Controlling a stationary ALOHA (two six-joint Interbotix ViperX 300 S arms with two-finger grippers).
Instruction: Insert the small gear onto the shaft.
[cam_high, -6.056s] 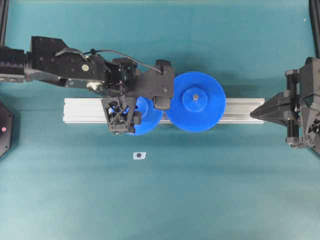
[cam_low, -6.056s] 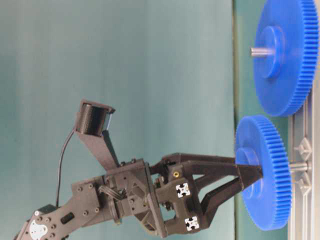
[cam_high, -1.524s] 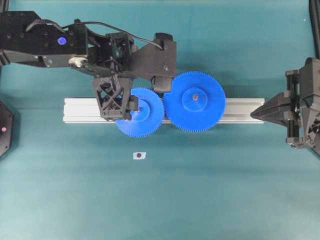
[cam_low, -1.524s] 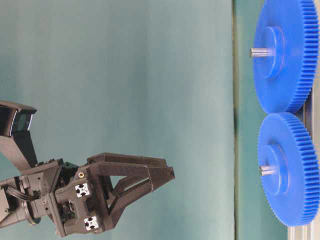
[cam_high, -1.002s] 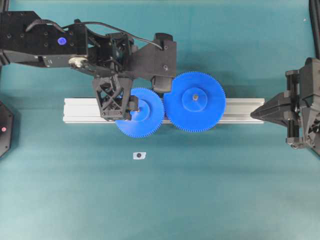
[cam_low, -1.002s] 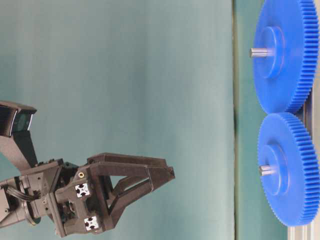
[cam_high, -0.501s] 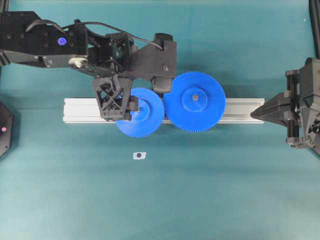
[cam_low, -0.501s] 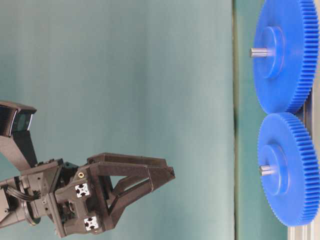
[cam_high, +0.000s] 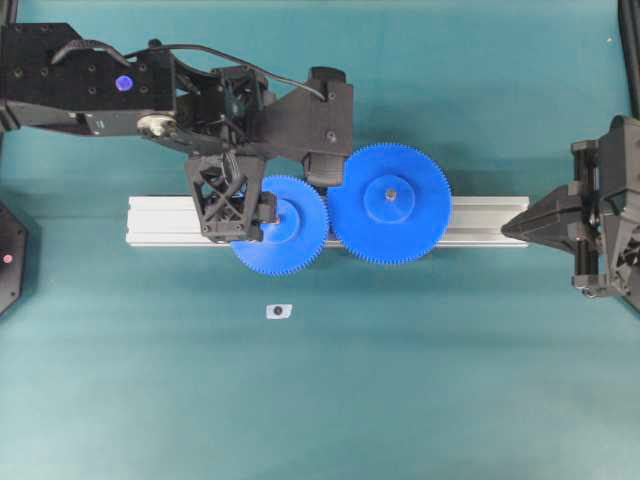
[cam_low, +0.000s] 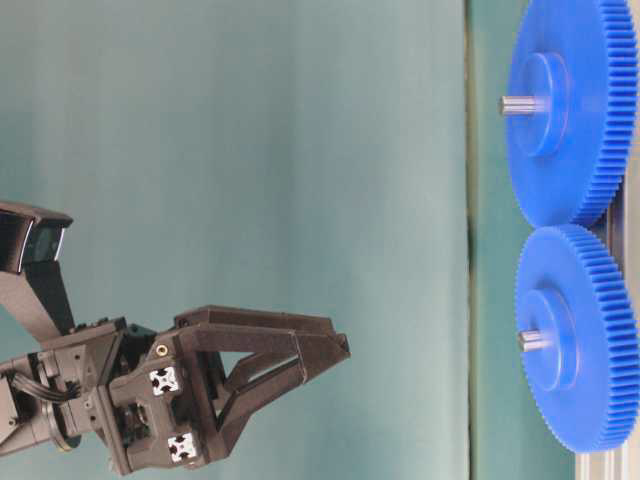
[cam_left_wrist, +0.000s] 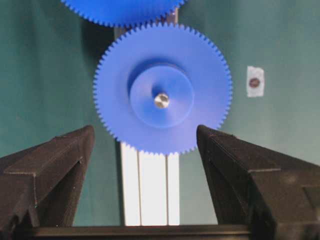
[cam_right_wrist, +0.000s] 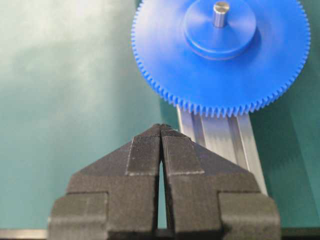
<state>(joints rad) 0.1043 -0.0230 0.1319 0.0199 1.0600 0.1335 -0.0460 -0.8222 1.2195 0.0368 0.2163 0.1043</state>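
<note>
The small gear (cam_high: 300, 240) sits on the shaft (cam_left_wrist: 161, 100) on the aluminium rail, its teeth meeting those of the wider blue gear (cam_high: 390, 205). In the table-level view the shaft (cam_low: 532, 340) pokes out of the small gear's (cam_low: 585, 340) hub. My left gripper (cam_high: 262, 215) hangs well above the gear, open, with nothing between its fingers (cam_left_wrist: 70, 155). From the left wrist, the small gear (cam_left_wrist: 200, 100) lies beyond the left gripper (cam_left_wrist: 145, 132). My right gripper (cam_high: 505, 228) is shut and empty at the rail's right end.
The silver rail (cam_high: 480, 222) runs left to right under both gears. A small white tab (cam_high: 278, 311) with a dark hole lies on the green mat in front of the rail. The wider gear (cam_right_wrist: 220, 55) is just ahead of the right gripper (cam_right_wrist: 161, 127).
Six seconds ago the left gripper was shut on the small gear's hub at the shaft; it has since let go and risen. Over the last second nothing has moved.
</note>
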